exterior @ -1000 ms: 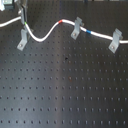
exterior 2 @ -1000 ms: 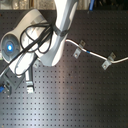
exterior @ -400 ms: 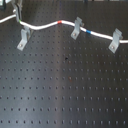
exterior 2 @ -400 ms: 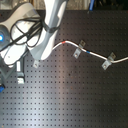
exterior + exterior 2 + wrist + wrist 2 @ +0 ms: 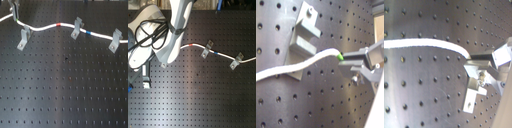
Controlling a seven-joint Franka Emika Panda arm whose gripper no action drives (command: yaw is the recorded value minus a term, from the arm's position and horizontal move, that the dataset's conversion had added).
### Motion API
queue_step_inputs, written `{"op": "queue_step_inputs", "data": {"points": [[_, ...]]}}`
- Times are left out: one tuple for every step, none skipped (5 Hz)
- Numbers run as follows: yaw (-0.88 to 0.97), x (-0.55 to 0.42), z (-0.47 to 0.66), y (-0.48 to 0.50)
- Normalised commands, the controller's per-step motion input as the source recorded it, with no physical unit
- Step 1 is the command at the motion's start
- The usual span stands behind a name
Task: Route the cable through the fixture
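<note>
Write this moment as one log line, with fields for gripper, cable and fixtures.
gripper: shut on cable at green mark | cable: seated in middle fixture and right fixture | left fixture: cable crosses above it, seating unclear

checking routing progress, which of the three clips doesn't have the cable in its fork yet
The fixture at the first exterior view's left. The cable passes behind its top, while the middle clip and right clip already carry it.

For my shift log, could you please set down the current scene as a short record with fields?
surface: black perforated board
cable: white cable, held at a green band, with a red band and a blue band
fixtures: three grey clips; cable passes at the middle clip and the far clip
open step: clip nearest the hand sits beside the cable
hand: hand shut on the cable
</note>
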Motion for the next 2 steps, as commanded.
{"op": "queue_step_inputs", "data": {"points": [[0.05, 0.276, -0.19, -0.329], [0.15, 0.038, -0.54, -0.368]]}}
